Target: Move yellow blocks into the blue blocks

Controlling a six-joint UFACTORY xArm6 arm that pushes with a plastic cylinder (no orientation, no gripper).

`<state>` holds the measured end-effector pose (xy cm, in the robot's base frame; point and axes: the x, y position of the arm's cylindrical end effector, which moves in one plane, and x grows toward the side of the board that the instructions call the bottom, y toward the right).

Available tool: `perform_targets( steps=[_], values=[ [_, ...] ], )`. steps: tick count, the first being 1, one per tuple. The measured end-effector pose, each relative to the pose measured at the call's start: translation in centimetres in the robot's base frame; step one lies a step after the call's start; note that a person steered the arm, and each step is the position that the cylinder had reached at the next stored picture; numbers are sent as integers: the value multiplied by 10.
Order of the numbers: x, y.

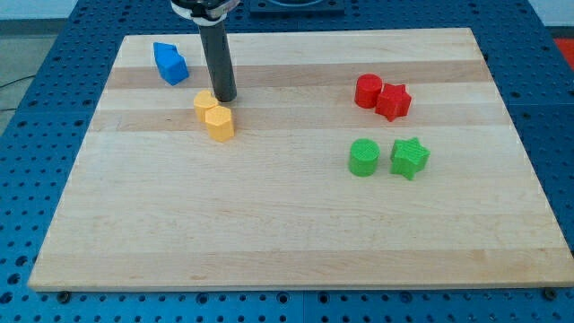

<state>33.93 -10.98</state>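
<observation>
The rod (218, 63) comes down from the view's top edge, left of centre, a straight dark cylinder standing nearly upright, with only a slight lean toward the view's right as it descends. Up top, its mount (204, 9) shows as a pale collar with dark parts, cut off by the frame, so nothing more of the arm can be seen. My tip (225, 97) sits at the rod's very bottom, flat-ended and down at surface level in the upper left part of the view. The shaft looks smooth, matte, uniformly dark.
</observation>
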Motion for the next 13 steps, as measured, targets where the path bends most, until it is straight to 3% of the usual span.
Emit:
perform_targets(
  steps=[3,4,5,6,7,8,12,13],
  values=[
    [-8,8],
    [-47,25],
    [-33,20],
    [51,68],
    [145,57],
    [149,40],
    [49,5],
    [34,-26]
  ],
)
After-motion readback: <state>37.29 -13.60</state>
